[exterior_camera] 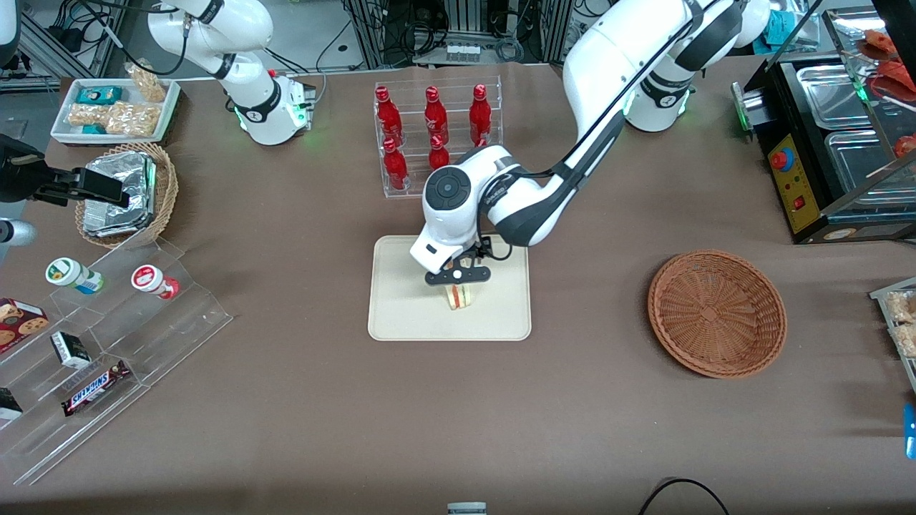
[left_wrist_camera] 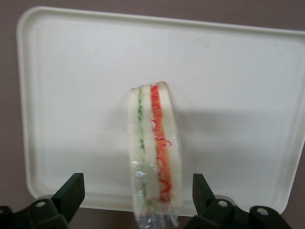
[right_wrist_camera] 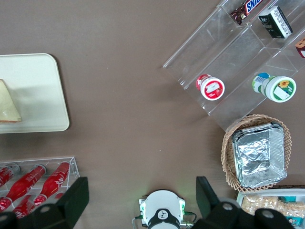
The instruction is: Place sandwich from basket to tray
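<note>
We see the gripper (exterior_camera: 459, 281) at the centre of the front frame, over the tray (exterior_camera: 401, 315), with the sandwich (exterior_camera: 459, 295) directly beneath it, standing on edge on the tray. The fingers (left_wrist_camera: 71, 193) are spread wide, clear of the bread on both sides and holding nothing. The sandwich's long axis runs straight out from between them. The basket (exterior_camera: 716, 312), middle right, lies empty. We judge that only a straight lift away remains.

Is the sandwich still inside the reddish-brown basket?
No. The sandwich stands on the tray under the open gripper; the basket holds nothing.
</note>
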